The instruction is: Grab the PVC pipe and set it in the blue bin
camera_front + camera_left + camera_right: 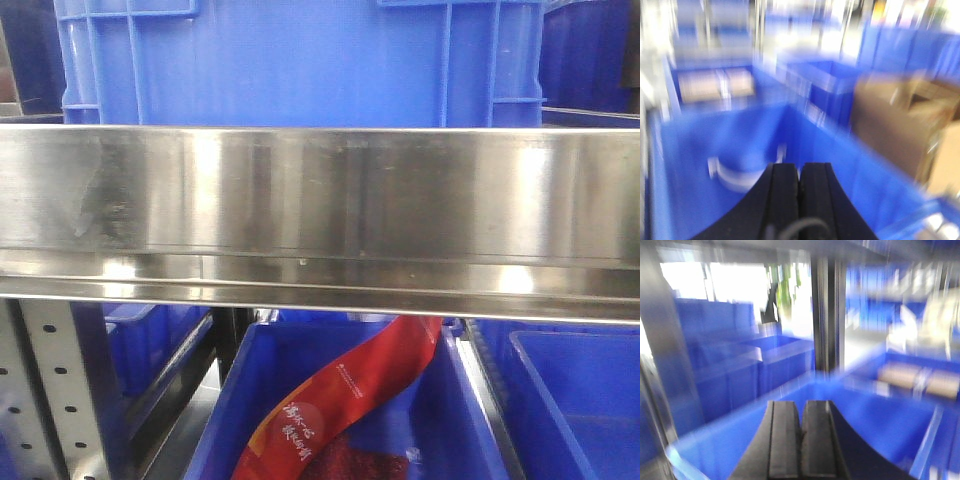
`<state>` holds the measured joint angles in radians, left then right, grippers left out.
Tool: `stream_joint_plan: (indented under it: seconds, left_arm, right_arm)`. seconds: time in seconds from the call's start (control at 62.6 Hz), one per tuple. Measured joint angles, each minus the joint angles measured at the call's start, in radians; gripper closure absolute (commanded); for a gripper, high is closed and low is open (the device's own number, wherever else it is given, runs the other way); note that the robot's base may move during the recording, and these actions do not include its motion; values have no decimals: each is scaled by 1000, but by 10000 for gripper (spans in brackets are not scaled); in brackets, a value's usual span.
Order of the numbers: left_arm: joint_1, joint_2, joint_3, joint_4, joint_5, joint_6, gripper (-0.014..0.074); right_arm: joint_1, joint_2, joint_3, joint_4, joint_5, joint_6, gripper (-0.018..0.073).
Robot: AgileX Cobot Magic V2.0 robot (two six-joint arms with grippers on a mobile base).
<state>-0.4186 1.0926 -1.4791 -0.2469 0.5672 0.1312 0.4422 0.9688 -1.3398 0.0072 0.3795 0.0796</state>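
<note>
Both wrist views were blurred. The left pincer (799, 182) was clenched, empty, above a blue bin (850, 165), where a white curved shape, likely the PVC pipe (732, 177), lay on the near-left floor. The right pincer (802, 432) was clenched over another blue bin (890, 425)

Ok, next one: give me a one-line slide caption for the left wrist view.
Motion-blurred view past the closed left gripper into a blue bin holding a curved white piece, cardboard box beyond.
</note>
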Motion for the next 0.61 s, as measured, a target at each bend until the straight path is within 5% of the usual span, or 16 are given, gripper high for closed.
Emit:
stream_joint_plan:
  seconds: [0.303,0.607]
  left_arm:
    - [0,-268,452,5,-205,0,707]
    - [0,-475,810,7,-234,0,707]
  right_arm:
    - [0,-178,382,17,-139,0,721]
    - [0,-248,586,65,-133,6,721]
